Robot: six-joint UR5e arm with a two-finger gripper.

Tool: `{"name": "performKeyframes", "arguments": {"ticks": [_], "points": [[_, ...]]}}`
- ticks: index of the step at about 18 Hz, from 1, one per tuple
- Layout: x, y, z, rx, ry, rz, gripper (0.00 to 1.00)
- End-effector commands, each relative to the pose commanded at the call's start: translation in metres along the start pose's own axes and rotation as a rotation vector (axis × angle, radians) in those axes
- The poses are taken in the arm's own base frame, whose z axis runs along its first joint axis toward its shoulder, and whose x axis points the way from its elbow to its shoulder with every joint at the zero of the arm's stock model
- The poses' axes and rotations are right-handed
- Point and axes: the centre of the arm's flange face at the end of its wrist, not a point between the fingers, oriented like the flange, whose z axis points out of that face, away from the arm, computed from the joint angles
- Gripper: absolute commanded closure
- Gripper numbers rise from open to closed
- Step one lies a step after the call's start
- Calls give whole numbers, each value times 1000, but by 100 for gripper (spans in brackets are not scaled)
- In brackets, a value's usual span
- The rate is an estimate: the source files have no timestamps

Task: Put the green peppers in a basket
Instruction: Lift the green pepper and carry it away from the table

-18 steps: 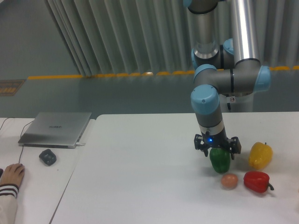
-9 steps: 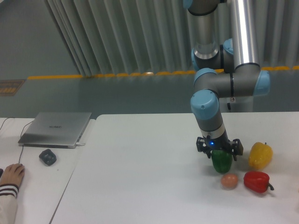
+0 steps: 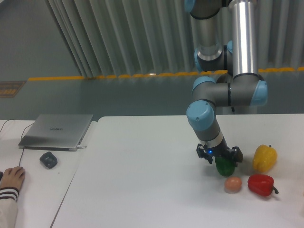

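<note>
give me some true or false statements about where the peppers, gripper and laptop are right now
1. The gripper is down at the green pepper. True.
2. The yellow pepper lies left of the green pepper. False: it lies to its right.
3. The red pepper lies on the white table. True.
4. A basket stands beside the peppers. False: no basket is in view.
5. The laptop is open. False: it is closed.
</note>
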Motion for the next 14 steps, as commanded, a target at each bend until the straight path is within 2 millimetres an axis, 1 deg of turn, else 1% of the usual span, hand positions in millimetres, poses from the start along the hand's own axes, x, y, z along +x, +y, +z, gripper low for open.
{"name": "performKeyframes", "arguments": {"ticks": [1,3,4,5,7,9,10,12,13,14], "points": [[-2,4,-7,0,1,-1,41],[-9,7,-17,4,2,-10,42],[-12,8,-24,7,2,-14,46],[-16,8,-27,1,2,-16,46],[-27,10,-44,16,5,-19,46],[-39,15,-61,34,8,37,46],[-48,19,-68,37,8,69,46],[-79,26,-86,59,9,147,45],[-94,28,-90,74,19,196,44],[-112,32,-91,88,28,247,44]]}}
